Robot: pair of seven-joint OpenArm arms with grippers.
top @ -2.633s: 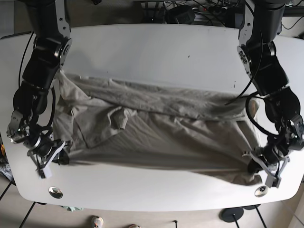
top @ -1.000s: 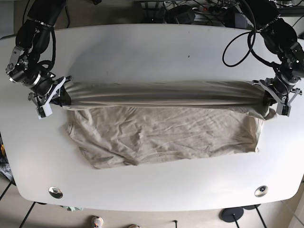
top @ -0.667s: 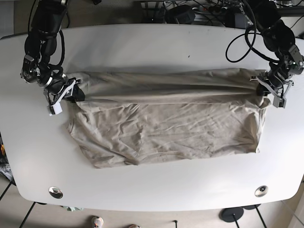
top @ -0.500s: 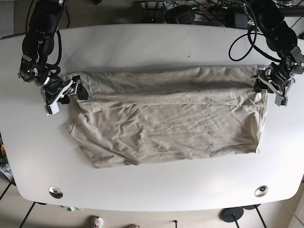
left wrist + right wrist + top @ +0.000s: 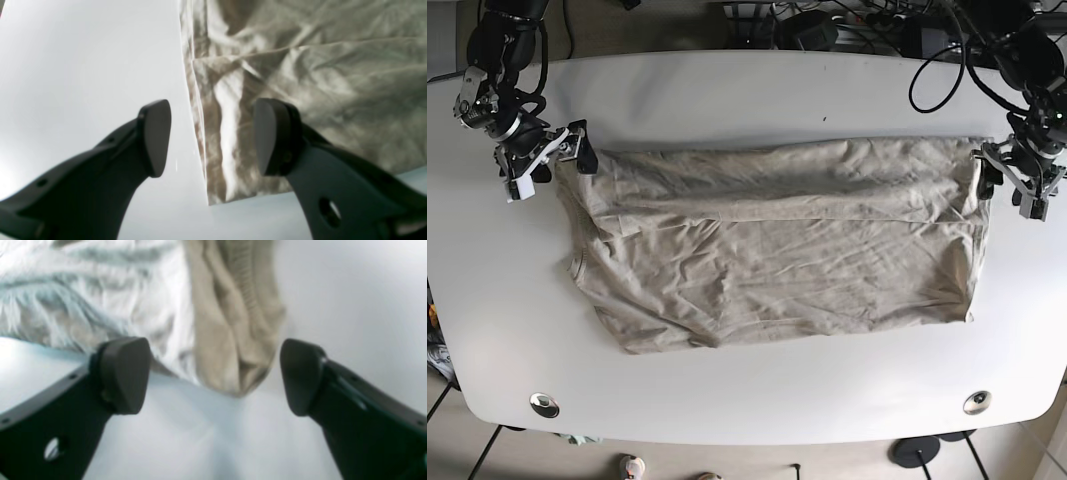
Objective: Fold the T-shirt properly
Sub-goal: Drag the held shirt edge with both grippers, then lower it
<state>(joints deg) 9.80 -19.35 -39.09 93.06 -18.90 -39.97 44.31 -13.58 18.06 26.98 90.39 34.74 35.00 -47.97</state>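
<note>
**Beige T-shirt lying doubled over on the worktop**

Beige cloth of the T-shirt is lying flat mid-worktop, its far edge folded over. The left pincer is partly open over one corner, gripping nothing. The right pincer is standing wide, straddling a bunched end.

Both grippers have let go of the T-shirt. The left gripper and right gripper moved outward, open; the folded far edge now lies flat.
</note>
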